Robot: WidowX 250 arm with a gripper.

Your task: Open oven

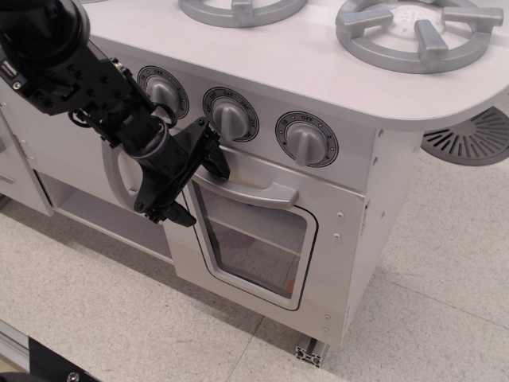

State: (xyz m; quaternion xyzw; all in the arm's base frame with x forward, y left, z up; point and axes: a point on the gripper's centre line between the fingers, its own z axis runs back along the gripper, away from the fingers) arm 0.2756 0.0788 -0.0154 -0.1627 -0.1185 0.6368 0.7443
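The white toy oven [334, 239] stands under a row of three grey knobs [231, 115]. Its door [253, 237] has a rounded clear window in a grey frame and looks shut. The wide silver-grey handle [254, 191] runs across the top of the door. My black gripper [199, 187] comes in from the upper left and is open. One finger [213, 155] is above the handle's left end, the other [176, 213] is below it, in front of the door's left edge. I cannot tell whether a finger touches the handle.
Two grey burner grates [413, 32] sit on the white stovetop. A white cupboard door with a vertical grey handle [115, 171] is left of the oven, partly behind my arm. A grey round vent [469, 139] lies on the floor at right. Speckled floor lies in front.
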